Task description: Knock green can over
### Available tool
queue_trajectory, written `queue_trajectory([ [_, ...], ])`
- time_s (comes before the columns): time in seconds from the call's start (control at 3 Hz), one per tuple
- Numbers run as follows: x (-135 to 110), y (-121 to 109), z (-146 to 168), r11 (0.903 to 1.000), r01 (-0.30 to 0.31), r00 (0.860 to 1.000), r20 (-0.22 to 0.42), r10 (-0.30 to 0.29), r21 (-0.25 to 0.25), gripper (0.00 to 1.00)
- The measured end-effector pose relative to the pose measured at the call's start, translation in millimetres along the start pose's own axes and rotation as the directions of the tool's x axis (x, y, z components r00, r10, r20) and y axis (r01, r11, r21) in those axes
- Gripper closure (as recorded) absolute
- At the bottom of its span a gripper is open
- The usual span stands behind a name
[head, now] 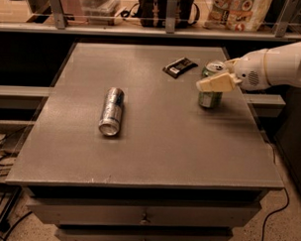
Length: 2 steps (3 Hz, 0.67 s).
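Grey matte table (154,157), flat rectangular top with a fine speckled texture and drawers below the front edge. The green can (209,99) stands upright near the right edge toward the far side: an aluminium cylinder with shiny green sides and a silver rim on top. The gripper (212,83), cream hard plastic with a blunt wedge shape, comes in from the right on a smooth white rounded arm (276,65) and lies across the can's upper front; contact not confirmable. It is partly open; whether it is closing: cannot tell. Nothing seen held. A slim silver-and-blue can (111,111) lies on its side left of centre, well apart. A flat black glossy packet (179,67) lies near the green can, to its far left.
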<state>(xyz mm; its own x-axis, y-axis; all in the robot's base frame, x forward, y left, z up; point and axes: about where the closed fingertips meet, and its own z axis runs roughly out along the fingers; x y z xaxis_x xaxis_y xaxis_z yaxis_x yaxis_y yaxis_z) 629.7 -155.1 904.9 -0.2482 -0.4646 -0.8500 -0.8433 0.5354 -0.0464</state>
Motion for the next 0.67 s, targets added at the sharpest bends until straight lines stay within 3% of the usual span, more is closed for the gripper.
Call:
queue_trajectory([
  [0.33, -15.7, 14.8, 6.8, 0.9936, 0.113, 0.99, -0.088, -0.113, 0.004, 0.88],
  [0.67, -20.7, 29.6, 20.1, 0.9656, 0.259, 0.941, -0.217, -0.258, -0.026, 1.0],
])
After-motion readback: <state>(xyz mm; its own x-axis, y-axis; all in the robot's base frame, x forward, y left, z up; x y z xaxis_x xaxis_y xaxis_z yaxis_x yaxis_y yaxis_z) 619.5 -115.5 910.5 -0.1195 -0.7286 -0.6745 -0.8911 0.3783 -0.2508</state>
